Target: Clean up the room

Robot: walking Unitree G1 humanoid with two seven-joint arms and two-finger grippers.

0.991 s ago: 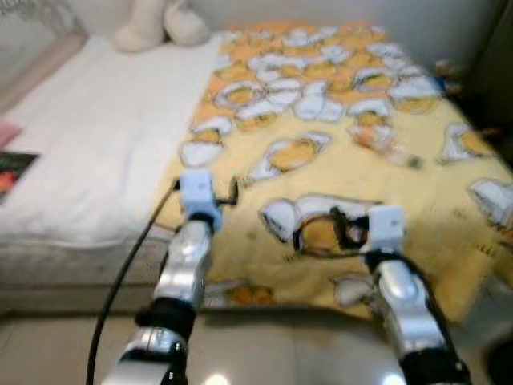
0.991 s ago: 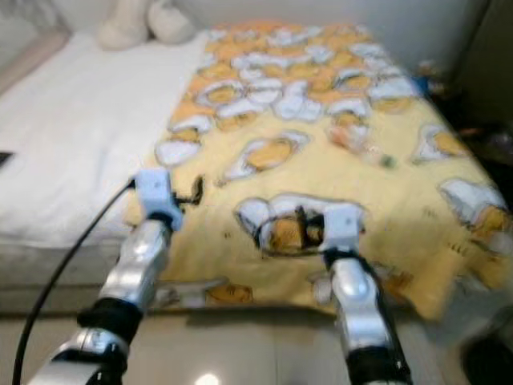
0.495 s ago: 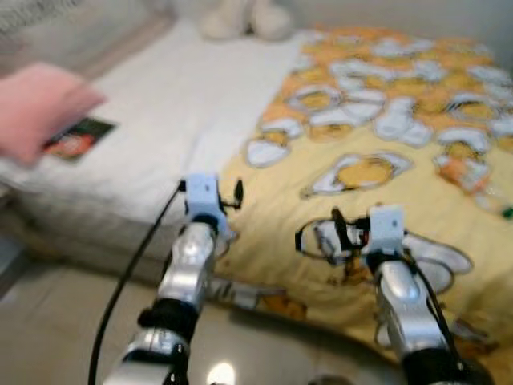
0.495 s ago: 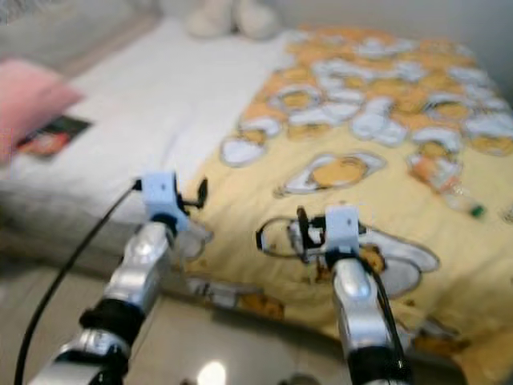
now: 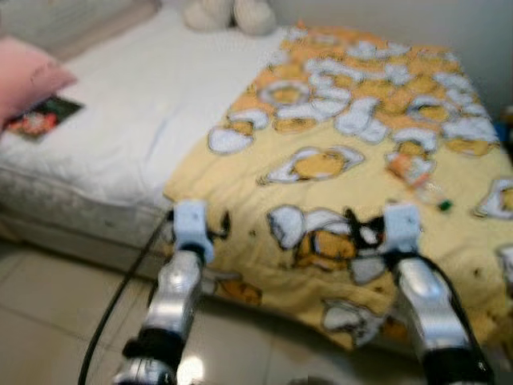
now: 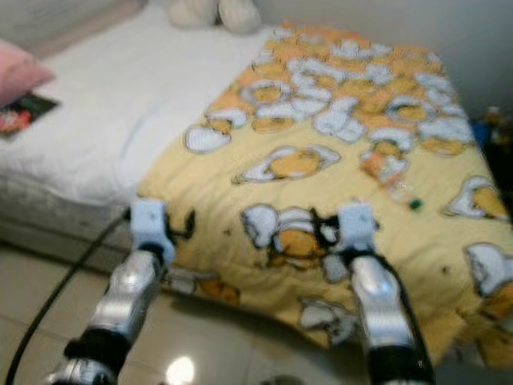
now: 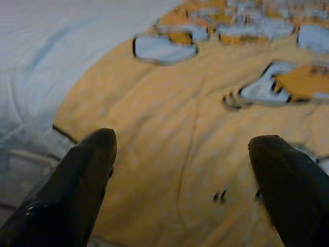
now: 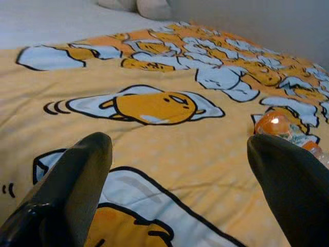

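- A clear plastic bottle with an orange label (image 5: 410, 170) lies on its side at centre right of the head view, on a soft yellow blanket with a cartoon egg print (image 5: 337, 128).
- It is probably light, smooth and crushable; grip its middle.
- Left tool (image 7: 180, 164) and right tool (image 8: 177, 170) are spread wide, empty, over the bed's near edge.

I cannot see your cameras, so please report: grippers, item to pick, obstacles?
Left gripper open, right gripper open, both over blanket edge. Orange-labelled bottle lies ahead of right gripper. No obstacle between.
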